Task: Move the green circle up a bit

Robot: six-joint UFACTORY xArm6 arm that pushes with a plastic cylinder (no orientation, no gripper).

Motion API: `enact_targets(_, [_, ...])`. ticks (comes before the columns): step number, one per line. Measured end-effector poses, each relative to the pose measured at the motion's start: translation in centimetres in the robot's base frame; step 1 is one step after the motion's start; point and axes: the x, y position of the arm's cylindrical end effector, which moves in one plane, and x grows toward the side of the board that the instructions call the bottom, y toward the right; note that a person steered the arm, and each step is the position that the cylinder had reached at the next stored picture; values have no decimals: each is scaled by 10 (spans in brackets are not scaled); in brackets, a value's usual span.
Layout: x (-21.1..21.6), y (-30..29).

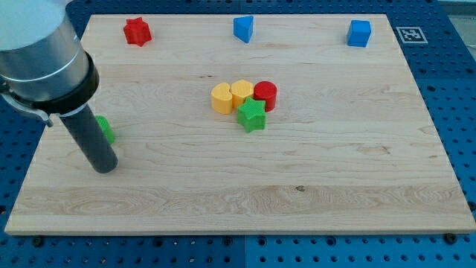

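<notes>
**Rod tip set just below a half-hidden green block at the board's left**

A pale wooden board [312, 186] is shown lying on a blue pegboard surface [454, 74]. A thick dark rod is seen coming down from the view's top left, and my tip [105, 168] is placed on the board near its left edge. No jaws are carried by the rod, so nothing is held by it.

The green circle [106, 129] is mostly covered by the rod; only a green sliver is seen at the rod's right side, just above my tip. Whether it is touched by the rod cannot be told.

Near the centre, four blocks are clustered touching: a yellow heart [221, 98], a yellow hexagon [242, 92], a red cylinder [265, 94] and a green star [251, 115] below them.

Along the view's top, a red star [137, 31], a blue triangular block [243, 28] and a blue cube [358, 33] are spaced well apart.
</notes>
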Motion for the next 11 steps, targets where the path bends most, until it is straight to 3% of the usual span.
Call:
enact_targets(2, [-48,-1])
enact_targets(3, [-12,-1])
enact_targets(5, [4,-5])
enact_targets(9, [-71,-40])
enact_targets(11, [-81,-40])
